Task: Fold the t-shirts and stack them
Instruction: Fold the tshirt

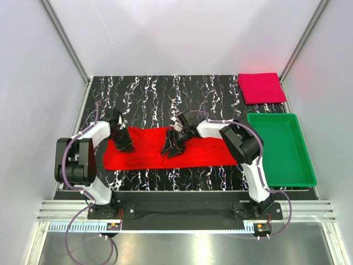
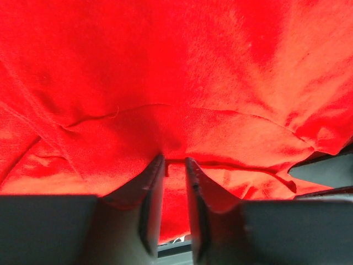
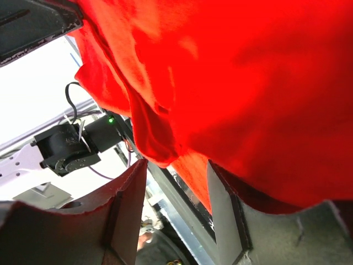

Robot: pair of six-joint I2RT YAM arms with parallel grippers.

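The red t-shirt (image 1: 207,152) lies as a long, flattened band across the counter (image 1: 165,91). It runs beneath both pincers and out past each of them to the side. The left pincer (image 2: 175,161) has its jaws drawn almost together on a small ridge of that cloth, and the creases fanning out from the tips make it read as a pinch. The right pincer (image 3: 175,167) stands with its jaws well apart. A hanging fold of red cloth sits just beyond its tips and some cloth lies against one finger, but nothing is clamped. The crimson t-shirt (image 1: 261,87) rests folded into a neat square, well beyond the right pincer and to its outer side, just behind the green tray (image 1: 310,180).

The red shirt is probably light, limp and slightly grippy. It would sag and crease wherever it is unsupported, and a pinch may catch one layer or several. The best holds look like the hem or corners at the band's ends, taken by both pincers together so the fold stays square.

Red fills most of the left wrist view and part of the right one, where some of the cloth's edge shows, but the collar and sleeves cannot be made out there. From above, the arms cover the cloth under them, and the number of layers in the band cannot be told.
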